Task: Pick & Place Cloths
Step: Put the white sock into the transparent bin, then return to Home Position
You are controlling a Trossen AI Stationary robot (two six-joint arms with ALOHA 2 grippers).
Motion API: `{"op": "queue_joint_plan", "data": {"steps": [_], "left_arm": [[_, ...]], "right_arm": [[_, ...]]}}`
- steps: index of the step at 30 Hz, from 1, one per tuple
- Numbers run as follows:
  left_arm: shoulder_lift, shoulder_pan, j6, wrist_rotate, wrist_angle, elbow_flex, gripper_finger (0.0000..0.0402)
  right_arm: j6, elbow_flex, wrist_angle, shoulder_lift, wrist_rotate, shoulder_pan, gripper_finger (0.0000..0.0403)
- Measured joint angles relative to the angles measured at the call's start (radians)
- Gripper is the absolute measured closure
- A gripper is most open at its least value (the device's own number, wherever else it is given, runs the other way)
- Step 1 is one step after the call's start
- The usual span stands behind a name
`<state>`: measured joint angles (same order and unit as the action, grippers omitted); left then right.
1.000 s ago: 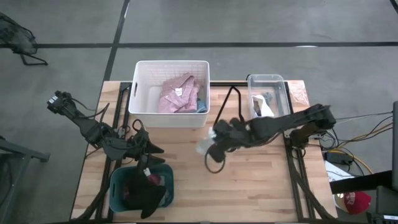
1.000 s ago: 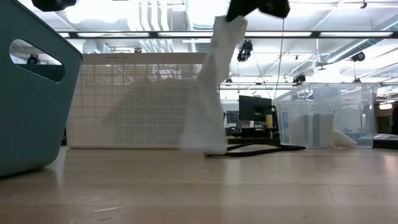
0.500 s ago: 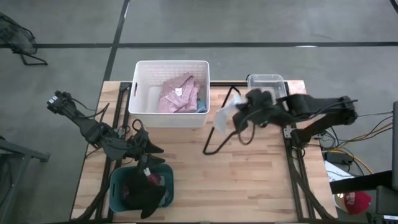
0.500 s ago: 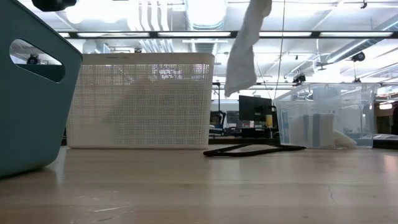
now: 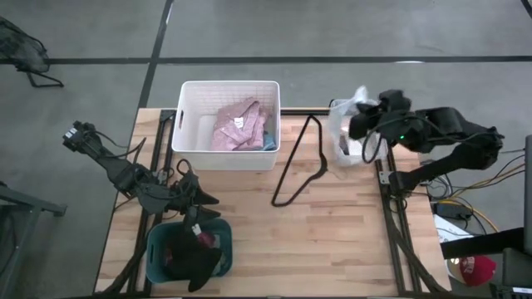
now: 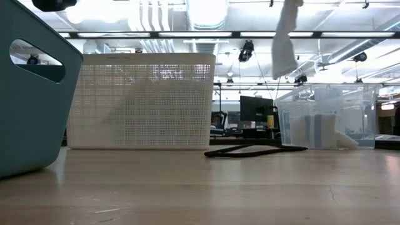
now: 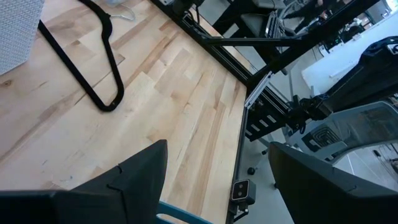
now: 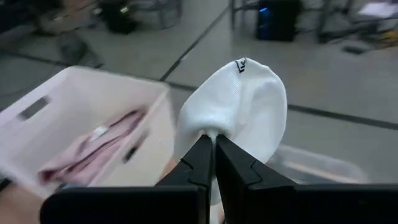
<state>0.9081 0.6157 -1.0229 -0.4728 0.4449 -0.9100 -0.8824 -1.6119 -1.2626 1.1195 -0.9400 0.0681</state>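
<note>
1. White basket at the back of the table — holds the pink checked shirt with a bit of blue cloth at its right edge; counted as placed.
2. Teal bin at the front left — holds dark cloths, maroon and black, some draped over the rim; counted as placed.
3. Clear bin at the back right — already holds pale cloth, partly hidden by the right arm.
4. White cloth — in transit. The right gripper has its fingers pinched together on a fold of it, and it hangs in the air above the clear bin, touching nothing below. Judged: release into this bin is the step in hand.
5. Left gripper — fingers spread apart, holding nothing, waiting just above the teal bin.
6. Black hanger — lies on the bare wood between the white basket and the clear bin; not a cloth.
7. Remaining — no loose cloth shows on the table top; judged near the end, with only the held piece left to drop.
</note>
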Motion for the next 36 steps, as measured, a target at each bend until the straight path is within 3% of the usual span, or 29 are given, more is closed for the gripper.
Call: {"op": "queue_joint_plan", "data": {"steps": [6,11,15,27,31,36], "left_arm": [[0.000,0.000,0.003,0.000,0.000,0.000,0.0117],[0.000,0.000,0.005,0.000,0.000,0.000,0.0117],[0.000,0.000,0.006,0.000,0.004,0.002,0.0117],[0.000,0.000,-0.009,-0.001,-0.008,0.030,0.0117],[0.003,0.000,-0.009,-0.001,-0.002,0.037,0.0117],[0.005,0.000,-0.002,-0.001,0.001,0.050,0.0117]], "right_arm": [[-0.023,0.000,-0.151,-0.051,-0.089,-0.070,0.0392],[-0.169,0.017,-0.304,-0.063,-0.089,-0.157,0.0393],[-0.142,0.082,-0.284,-0.081,-0.007,-0.219,0.0391],[-0.345,0.428,-0.262,-0.071,0.195,-0.341,0.0384],[-0.316,0.540,-0.152,-0.077,0.282,-0.364,0.0354],[-0.307,0.637,-0.018,-0.076,0.399,-0.395,0.0280]]}}
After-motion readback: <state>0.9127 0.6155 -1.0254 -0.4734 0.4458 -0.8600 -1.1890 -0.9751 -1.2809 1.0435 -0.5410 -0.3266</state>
